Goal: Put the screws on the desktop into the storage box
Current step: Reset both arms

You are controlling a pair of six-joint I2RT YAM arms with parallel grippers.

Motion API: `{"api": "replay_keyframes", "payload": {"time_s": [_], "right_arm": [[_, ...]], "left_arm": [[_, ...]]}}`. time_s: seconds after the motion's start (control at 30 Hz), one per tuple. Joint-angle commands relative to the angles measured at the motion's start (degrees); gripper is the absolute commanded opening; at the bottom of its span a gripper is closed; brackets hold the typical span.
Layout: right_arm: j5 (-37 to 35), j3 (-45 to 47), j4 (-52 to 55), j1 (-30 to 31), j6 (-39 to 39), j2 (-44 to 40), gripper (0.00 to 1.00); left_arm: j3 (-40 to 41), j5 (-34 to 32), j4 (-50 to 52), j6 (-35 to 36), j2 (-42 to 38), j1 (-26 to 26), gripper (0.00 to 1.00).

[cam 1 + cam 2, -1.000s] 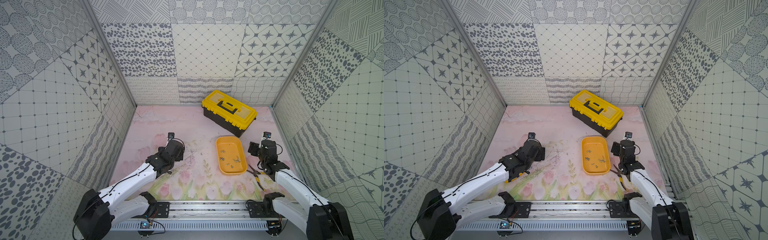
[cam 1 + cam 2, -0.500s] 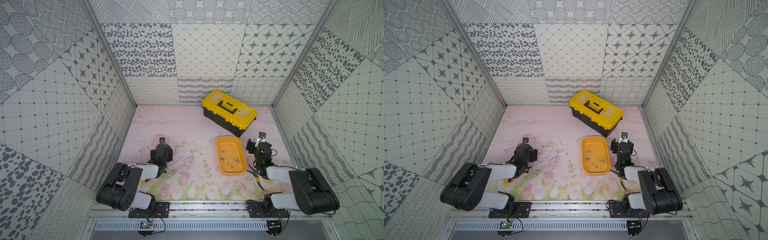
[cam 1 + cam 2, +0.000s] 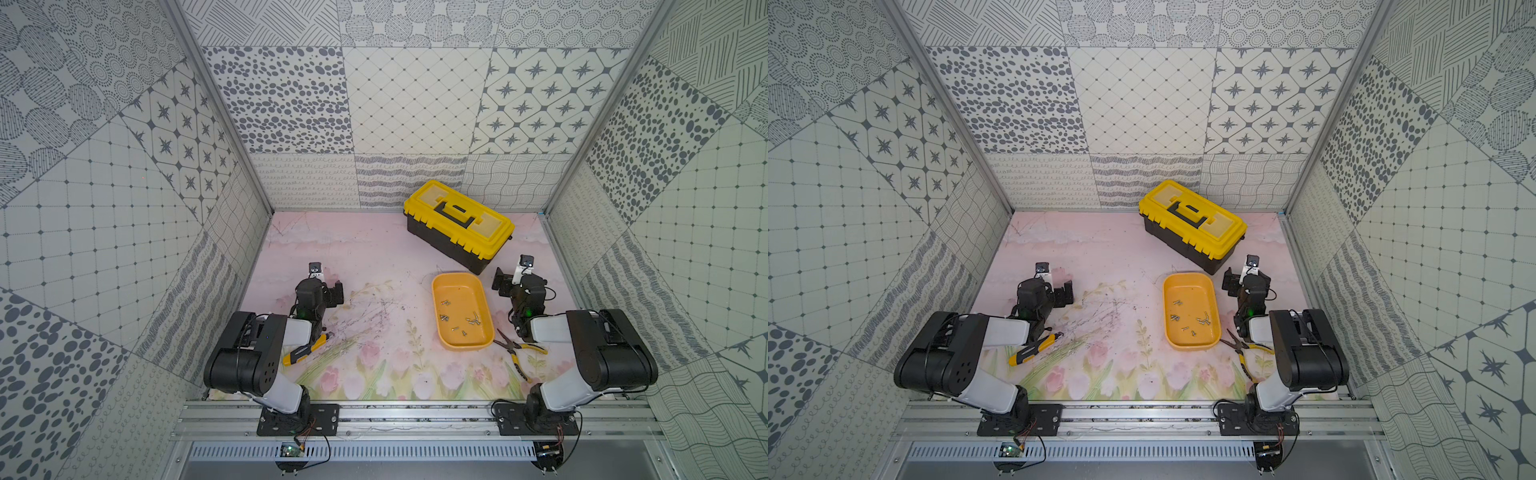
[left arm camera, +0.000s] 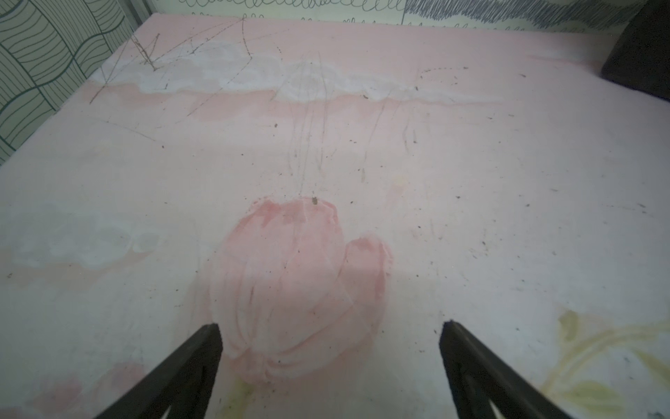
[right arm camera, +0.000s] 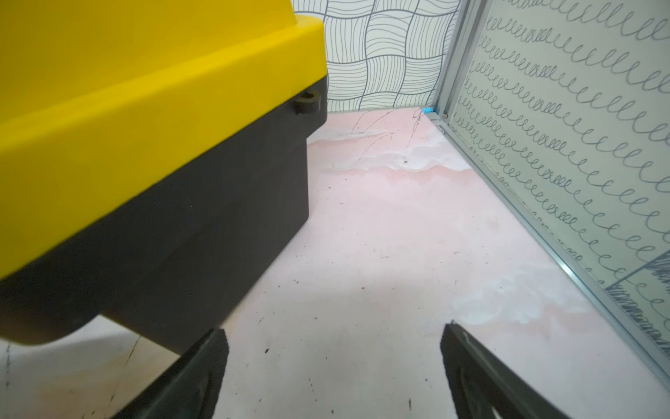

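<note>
Nearest us, along the aluminium rail (image 3: 415,419) at the front edge, the left arm (image 3: 257,357) and the right arm (image 3: 602,357) sit folded low over their bases. Just beyond the left arm's elbow we see a yellow-and-black hand tool (image 3: 302,352) lying flat on the table (image 3: 374,257), a pale pink surface printed with tulips and marked with dark scratches. On the opposite side the yellow-handled pliers (image 3: 517,348) lie on the table between the right arm and the near corner of the storage box (image 3: 465,342), close to it, though we cannot tell if they touch. The storage box is a shallow orange-yellow tray, right of the table's centre, with its long side running away from us. The screws (image 3: 461,322) lie loose on its floor, most in the nearer half and a few toward the far end. Farther on, the left gripper (image 4: 330,324) hangs low above a printed tulip, its two dark fingers spread wide with only bare table between them, holding nothing. The right gripper (image 5: 335,328) sits near the far right end of the storage box, equally wide apart and empty, facing the gap between the toolbox (image 3: 457,220) and the side wall (image 5: 580,109). That toolbox, black with a yellow lid and a black handle, stands at an angle at the back of the table, its near corner close to the tray's far end.
</note>
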State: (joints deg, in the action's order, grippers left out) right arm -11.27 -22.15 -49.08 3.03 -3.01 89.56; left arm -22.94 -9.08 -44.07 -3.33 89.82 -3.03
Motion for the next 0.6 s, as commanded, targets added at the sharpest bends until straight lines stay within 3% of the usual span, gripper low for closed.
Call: {"api": "replay_keyframes", "payload": {"time_s": [0.0, 0.57], "right_arm": [[1.6, -0.2, -0.7, 0.0, -0.6, -0.7, 0.97], [2.4, -0.7, -0.1, 0.6, 0.5, -0.5, 0.97]], "left_arm": [[-0.5, 4.6, -4.2, -0.6, 0.3, 0.7, 0.99], [-0.5, 4.6, -4.1, -0.6, 0.3, 0.7, 0.99]]}}
